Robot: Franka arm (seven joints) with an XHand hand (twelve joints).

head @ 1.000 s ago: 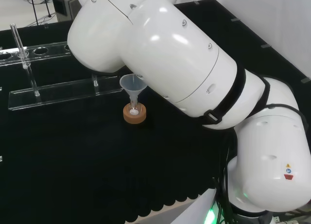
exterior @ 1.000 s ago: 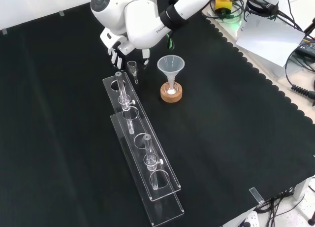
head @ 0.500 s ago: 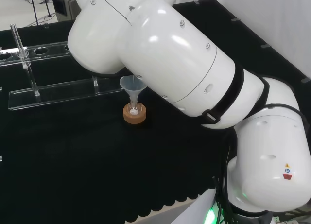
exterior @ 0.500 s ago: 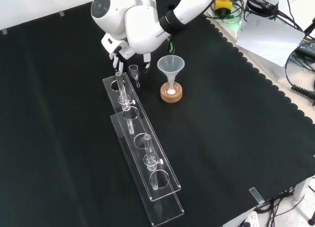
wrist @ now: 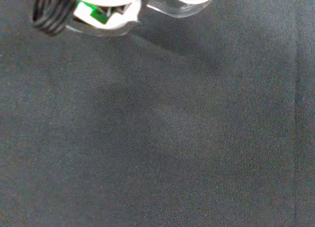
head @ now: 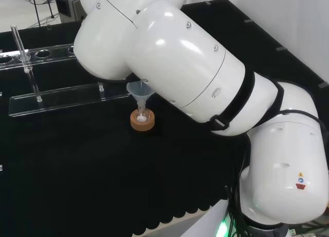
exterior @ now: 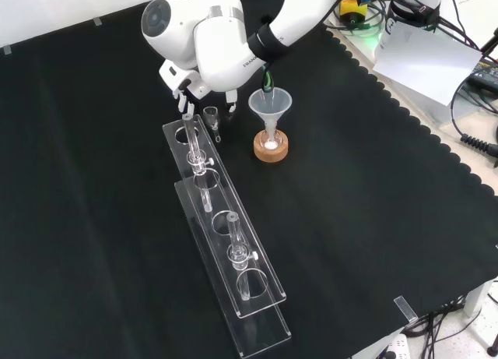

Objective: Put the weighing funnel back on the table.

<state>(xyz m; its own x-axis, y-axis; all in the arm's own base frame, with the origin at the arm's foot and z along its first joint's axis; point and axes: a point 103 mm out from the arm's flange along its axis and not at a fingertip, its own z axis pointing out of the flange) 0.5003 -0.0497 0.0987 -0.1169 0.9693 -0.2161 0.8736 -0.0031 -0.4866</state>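
Hand (exterior: 179, 82) is closed on the weighing funnel (exterior: 210, 112). In the front view, fingers (exterior: 185, 102) come down on either side of it. The actual contact points sit under the white arm link (exterior: 214, 40), so I can't see exactly where it's pinched.

The weighing funnel is mouth up, stem pointing down and slightly toward the camera. The stem tip is low over the black cloth (exterior: 373, 219); can't tell if it touches.

Wrist view: the clear weighing funnel (wrist: 182, 1) is right beside the blurred white part of the hand (wrist: 106, 10), with bare cloth (wrist: 172, 138) past it and a soft shadow offset from the piece.

Position in the front view: the weighing funnel is just beyond the far end of the clear tube rack (exterior: 261, 312) and to the left of the funnel (exterior: 270, 103), close to both.

The funnel stands upright, mouth up, stem in a small flask (exterior: 270, 141) on a cork ring (exterior: 271, 152). Something white shows at the flask bottom. The hand isn't touching any of these.

Head view: the funnel's rim is partly behind the arm link (head: 175, 57), with the rack (head: 67, 95) to its left.

The rack holds at least two upright glass tubes (exterior: 194, 145); contents not readable.
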